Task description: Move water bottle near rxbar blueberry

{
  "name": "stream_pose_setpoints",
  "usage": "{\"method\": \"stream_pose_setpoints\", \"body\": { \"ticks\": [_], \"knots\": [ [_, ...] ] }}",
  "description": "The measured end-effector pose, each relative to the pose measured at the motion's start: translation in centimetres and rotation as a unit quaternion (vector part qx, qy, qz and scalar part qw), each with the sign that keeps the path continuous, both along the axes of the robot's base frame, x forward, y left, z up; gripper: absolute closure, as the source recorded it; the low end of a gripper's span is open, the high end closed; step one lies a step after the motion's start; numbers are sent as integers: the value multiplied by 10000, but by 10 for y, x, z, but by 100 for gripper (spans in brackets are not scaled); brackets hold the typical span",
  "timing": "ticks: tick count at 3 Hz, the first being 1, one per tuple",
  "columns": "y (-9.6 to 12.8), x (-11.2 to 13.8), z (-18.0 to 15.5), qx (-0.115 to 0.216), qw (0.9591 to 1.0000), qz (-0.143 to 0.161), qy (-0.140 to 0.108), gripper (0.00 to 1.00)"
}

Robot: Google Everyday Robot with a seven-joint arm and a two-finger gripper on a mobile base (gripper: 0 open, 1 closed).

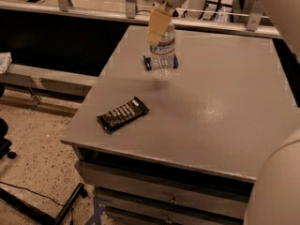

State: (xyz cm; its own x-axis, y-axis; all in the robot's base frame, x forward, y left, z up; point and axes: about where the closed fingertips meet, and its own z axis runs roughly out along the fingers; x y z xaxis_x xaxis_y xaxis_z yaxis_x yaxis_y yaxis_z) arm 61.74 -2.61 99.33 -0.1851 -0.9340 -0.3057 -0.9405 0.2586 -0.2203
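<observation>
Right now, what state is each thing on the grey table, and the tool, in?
Clear ribbed plastic water bottle: upright, partly hiding the blue bar.
Small dark blue wrapped bar: lying flat behind the bottle.
Long black wrapped bar: lying flat near the front-left corner, apart.
Tool: at the bottle's top.

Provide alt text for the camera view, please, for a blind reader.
A robot's pincer is at the top of an upright water bottle at a grey table's far side, with a small blue rxbar blueberry just behind its base. A longer black wrapped bar lies apart, nearer the front left edge.
</observation>
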Motion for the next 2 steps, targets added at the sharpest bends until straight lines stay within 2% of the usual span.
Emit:
{"method": "stream_pose_setpoints", "body": {
  "ticks": [2],
  "knots": [
    [-1, 8, -7, 42, 9999, -133, -25, 100]
  ]
}}
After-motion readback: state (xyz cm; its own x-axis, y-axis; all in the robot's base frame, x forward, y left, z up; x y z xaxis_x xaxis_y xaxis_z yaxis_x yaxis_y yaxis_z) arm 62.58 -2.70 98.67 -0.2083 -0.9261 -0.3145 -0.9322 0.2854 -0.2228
